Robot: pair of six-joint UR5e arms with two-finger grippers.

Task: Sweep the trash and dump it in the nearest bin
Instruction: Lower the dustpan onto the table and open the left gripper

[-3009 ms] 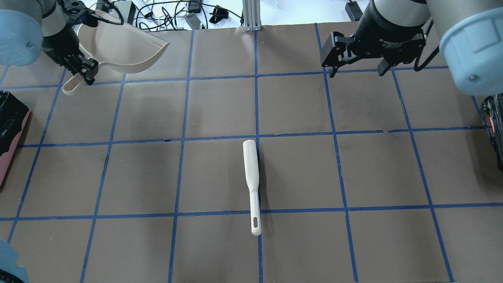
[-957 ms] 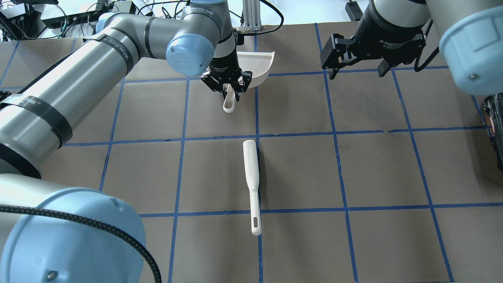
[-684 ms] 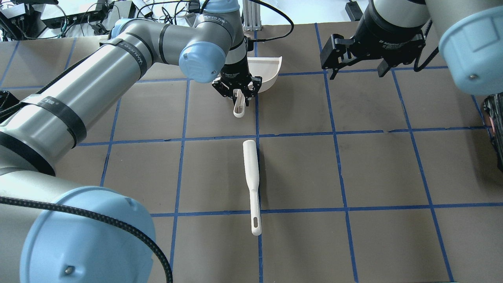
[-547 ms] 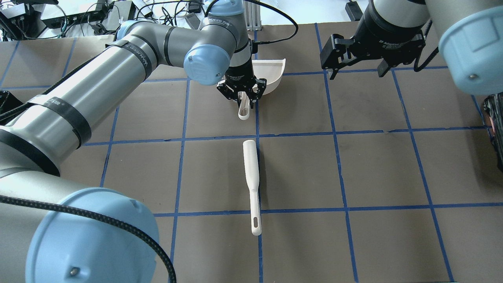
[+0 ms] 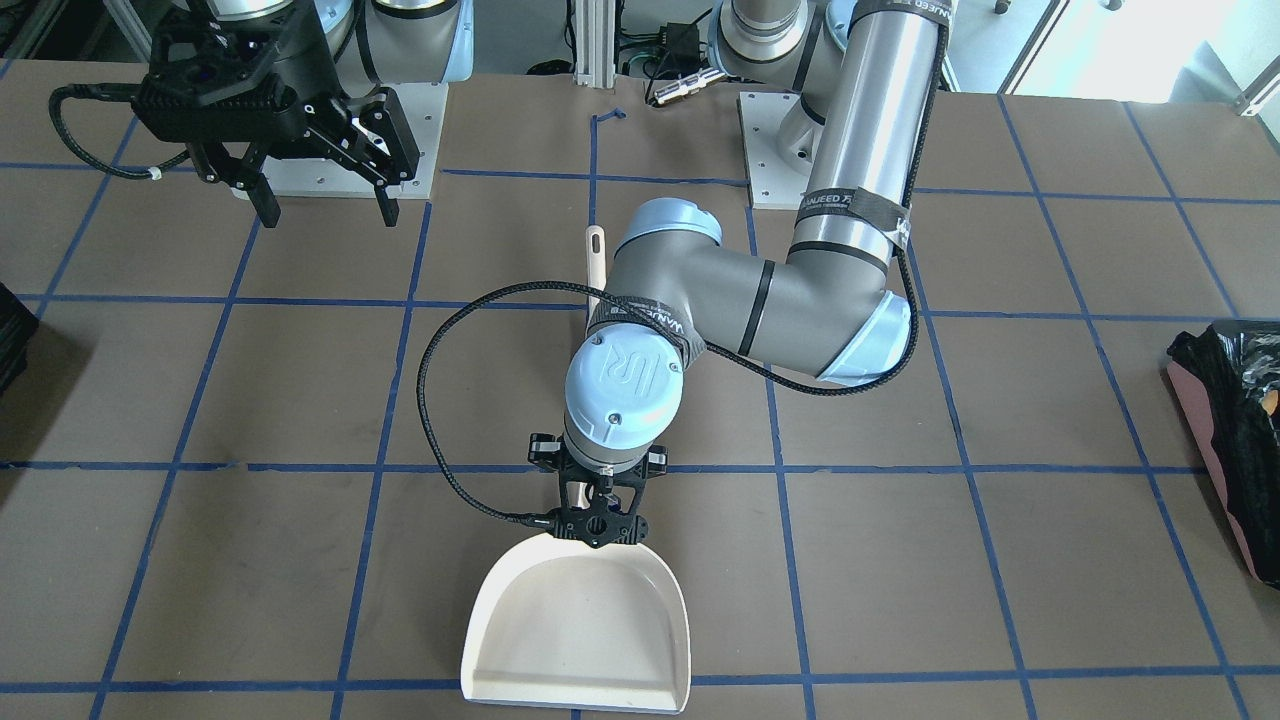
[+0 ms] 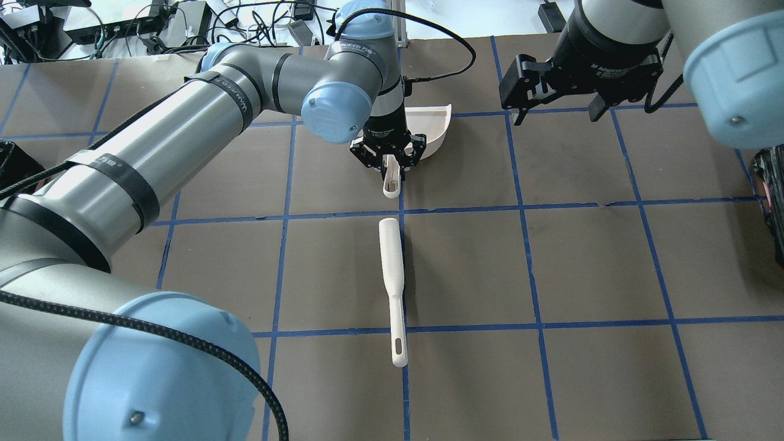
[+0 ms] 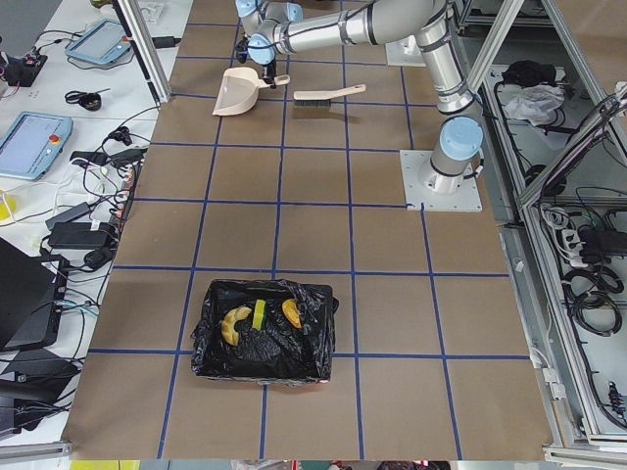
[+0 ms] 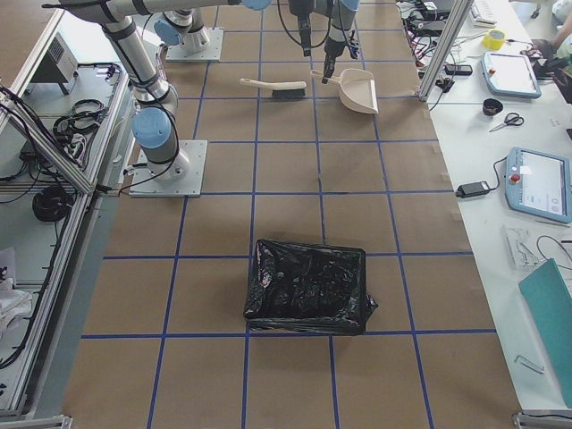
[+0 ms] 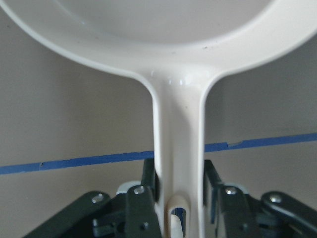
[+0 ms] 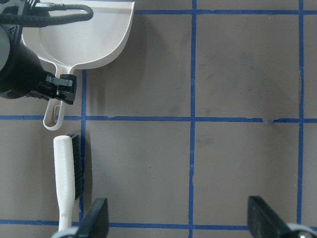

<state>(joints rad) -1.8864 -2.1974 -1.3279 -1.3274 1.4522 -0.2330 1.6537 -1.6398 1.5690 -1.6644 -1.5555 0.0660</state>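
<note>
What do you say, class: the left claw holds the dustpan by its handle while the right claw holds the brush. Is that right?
Not quite. The left claw does hold the dustpan by its handle, but the right claw is open and holds nothing. The brush lies on the table, well apart from that claw, as the overhead exterior view shows.

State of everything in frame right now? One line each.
dustpan: held by its handle, pan empty
left gripper: shut on dustpan
right gripper: open, empty
brush: lying flat, not held
trash: all three pieces inside the bin
bin: bag-lined, open, holds the trash
second bin: bag-lined, open, no trash visible in it
</note>
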